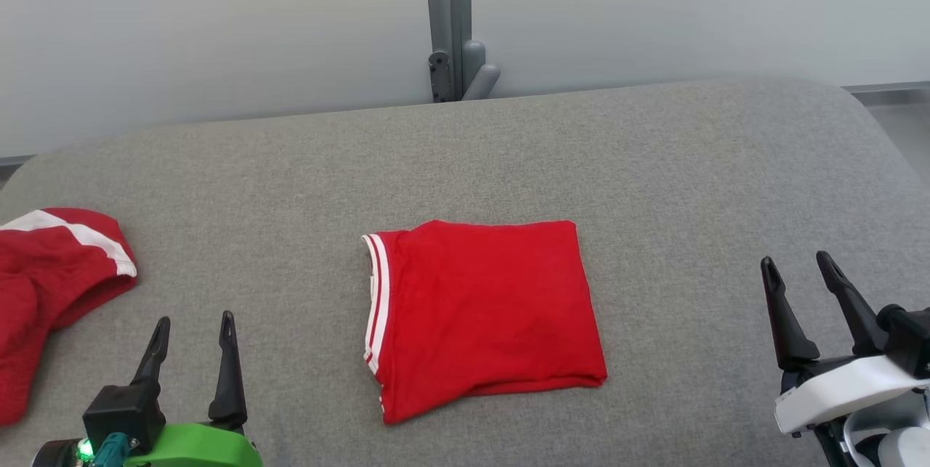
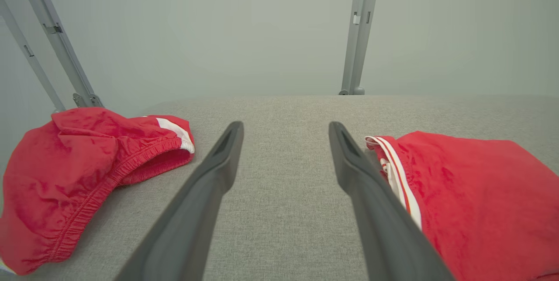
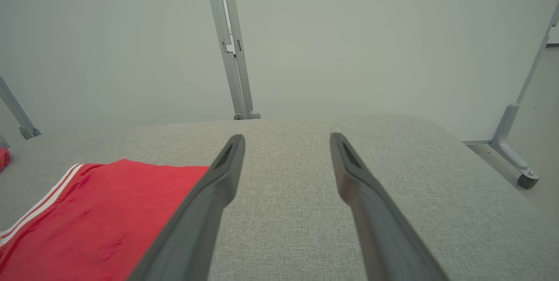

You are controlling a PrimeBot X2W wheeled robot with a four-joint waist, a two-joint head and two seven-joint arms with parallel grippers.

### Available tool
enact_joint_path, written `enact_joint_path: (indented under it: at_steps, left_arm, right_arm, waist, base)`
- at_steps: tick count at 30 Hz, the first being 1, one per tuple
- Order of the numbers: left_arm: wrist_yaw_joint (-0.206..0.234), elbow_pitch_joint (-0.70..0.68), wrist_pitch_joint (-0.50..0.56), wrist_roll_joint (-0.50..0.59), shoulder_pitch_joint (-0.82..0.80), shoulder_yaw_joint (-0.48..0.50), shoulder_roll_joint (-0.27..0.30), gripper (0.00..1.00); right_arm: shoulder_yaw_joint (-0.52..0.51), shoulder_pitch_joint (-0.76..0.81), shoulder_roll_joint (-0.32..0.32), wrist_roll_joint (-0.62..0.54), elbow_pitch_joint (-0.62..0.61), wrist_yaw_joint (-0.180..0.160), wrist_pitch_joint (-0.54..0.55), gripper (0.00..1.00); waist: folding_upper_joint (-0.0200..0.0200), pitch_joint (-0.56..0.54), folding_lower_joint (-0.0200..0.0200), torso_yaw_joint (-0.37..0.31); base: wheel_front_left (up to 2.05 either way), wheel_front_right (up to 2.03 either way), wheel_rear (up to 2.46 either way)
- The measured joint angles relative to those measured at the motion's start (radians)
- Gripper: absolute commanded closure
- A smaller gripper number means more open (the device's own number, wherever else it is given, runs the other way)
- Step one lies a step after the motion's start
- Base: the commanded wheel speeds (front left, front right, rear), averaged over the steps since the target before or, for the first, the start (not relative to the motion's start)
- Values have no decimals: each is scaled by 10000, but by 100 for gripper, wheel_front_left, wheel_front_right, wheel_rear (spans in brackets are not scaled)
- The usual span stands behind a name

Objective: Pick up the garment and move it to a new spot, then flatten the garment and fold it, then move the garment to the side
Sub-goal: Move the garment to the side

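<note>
A red garment [image 1: 483, 314] with white stripes along its left edge lies folded into a rough rectangle in the middle of the grey padded table [image 1: 654, 162]. It also appears in the left wrist view as the garment [image 2: 471, 202] at the right, and in the right wrist view as the garment [image 3: 96, 220] at the lower left. My left gripper [image 1: 195, 329] stands open at the lower left, apart from the garment, nothing between its fingers. My right gripper [image 1: 799, 271] stands open at the lower right, also empty. The left gripper [image 2: 286, 130] and right gripper [image 3: 287, 141] hover over bare fabric.
A second red garment [image 1: 51, 285] with a white stripe lies crumpled at the table's left edge, seen too as the crumpled garment [image 2: 87, 171]. A grey metal post [image 1: 450, 24] stands behind the table against a pale wall. The table's right edge drops to the floor [image 3: 493, 154].
</note>
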Motion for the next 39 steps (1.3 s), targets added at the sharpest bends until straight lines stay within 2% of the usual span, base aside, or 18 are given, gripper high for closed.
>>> enact_joint_path:
  at_steps: [21, 39]
  left_arm:
    - [240, -458, 242, -48, 345, -44, 123, 0]
    - [259, -474, 284, -107, 298, -151, 209, 0]
  right_arm:
    - [-198, 325, 136, 2, -136, 0, 205, 0]
    - [-161, 312, 169, 84, 17, 0, 207, 0]
  waist:
    - [0, -231, 0, 38]
    - [0, -225, 0, 84]
  base:
    - [0, 0, 0]
    - [0, 0, 0]
